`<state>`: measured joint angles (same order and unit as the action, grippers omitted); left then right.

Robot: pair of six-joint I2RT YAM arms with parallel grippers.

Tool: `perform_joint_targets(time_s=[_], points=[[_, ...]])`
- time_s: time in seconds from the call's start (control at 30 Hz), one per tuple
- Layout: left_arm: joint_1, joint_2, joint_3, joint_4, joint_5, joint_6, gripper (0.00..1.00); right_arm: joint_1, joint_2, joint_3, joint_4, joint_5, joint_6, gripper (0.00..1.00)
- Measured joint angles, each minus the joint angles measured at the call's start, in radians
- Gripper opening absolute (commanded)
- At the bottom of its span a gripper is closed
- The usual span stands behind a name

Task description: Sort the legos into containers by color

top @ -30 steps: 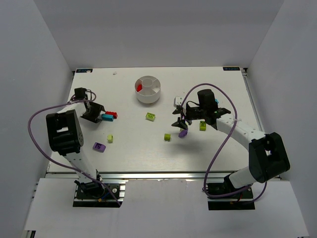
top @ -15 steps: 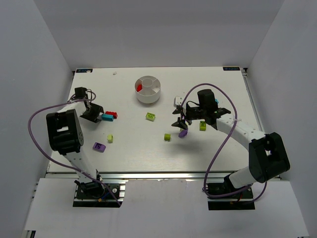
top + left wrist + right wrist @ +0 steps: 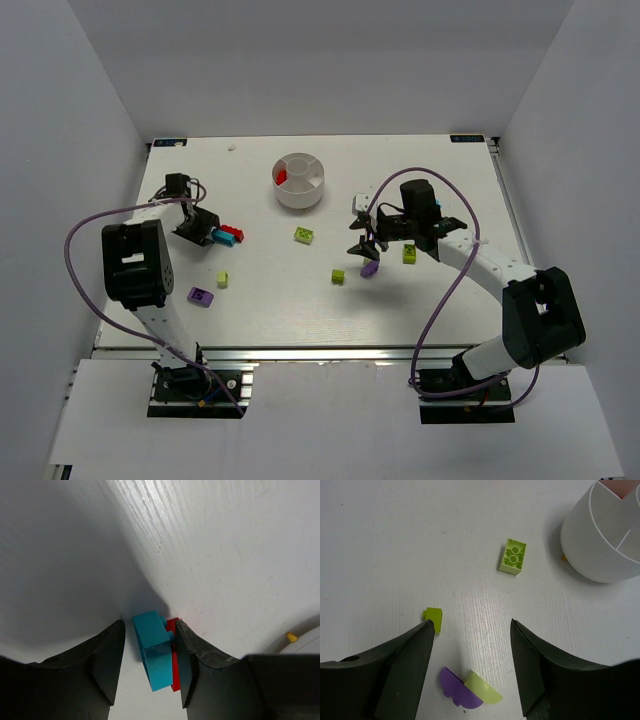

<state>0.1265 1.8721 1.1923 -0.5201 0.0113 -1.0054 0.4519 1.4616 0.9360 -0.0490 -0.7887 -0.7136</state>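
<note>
The cyan lego [image 3: 154, 652] sits between the left gripper's [image 3: 149, 630] parted fingers, unclamped, with a red lego [image 3: 173, 626] touching its right side.

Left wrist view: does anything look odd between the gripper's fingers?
Yes. The cyan brick lies tilted between the open jaws of the left gripper, a red brick pressed against its side; one grasp might lift two colours together.

The left hand [image 3: 203, 232] has slid right and narrowed around the cyan brick [image 3: 156, 652]. That brick and the red brick [image 3: 233, 237] now sit slightly farther right.
</note>
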Motion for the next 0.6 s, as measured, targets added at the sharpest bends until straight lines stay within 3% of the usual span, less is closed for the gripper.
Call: perform_joint_targets(time_s=[0.37, 0.5, 0.6], points=[[-0.007, 0.0, 0.0, -0.004, 0.0, -0.016, 0.54, -0.005, 0.0, -0.003, 0.025, 0.0, 0.003, 0.68], [-0.014, 0.0, 0.0, -0.008, -0.002, -0.017, 0.46, -0.006, 0.0, -0.003, 0.026, 0.0, 0.004, 0.68], [-0.025, 0.0, 0.0, -0.011, -0.001, -0.022, 0.35, -0.006, 0.0, -0.003, 0.028, 0.0, 0.004, 0.68]])
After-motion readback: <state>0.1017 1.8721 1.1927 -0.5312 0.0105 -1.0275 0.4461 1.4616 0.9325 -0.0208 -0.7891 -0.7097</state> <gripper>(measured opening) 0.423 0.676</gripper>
